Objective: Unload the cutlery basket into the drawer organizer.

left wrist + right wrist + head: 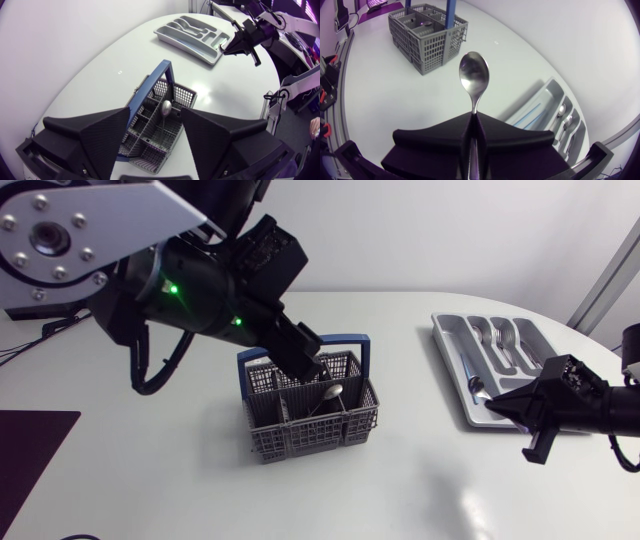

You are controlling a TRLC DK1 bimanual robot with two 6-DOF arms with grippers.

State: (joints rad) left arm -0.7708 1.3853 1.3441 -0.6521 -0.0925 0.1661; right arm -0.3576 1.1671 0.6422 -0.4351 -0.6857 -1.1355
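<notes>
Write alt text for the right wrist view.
The right arm's matte black hand is shut on the handle of a shiny metal spoon, bowl pointing ahead over the white table. Ahead stands a grey plastic cutlery basket with a blue handle; beside the hand lies a grey plastic drawer organizer holding cutlery.

Head overhead, wrists close, basket (310,405) shared

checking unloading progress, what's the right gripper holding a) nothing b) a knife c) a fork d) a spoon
d: in the right wrist view the right gripper is shut on the handle of a spoon, whose bowl sticks out ahead of it.
</notes>
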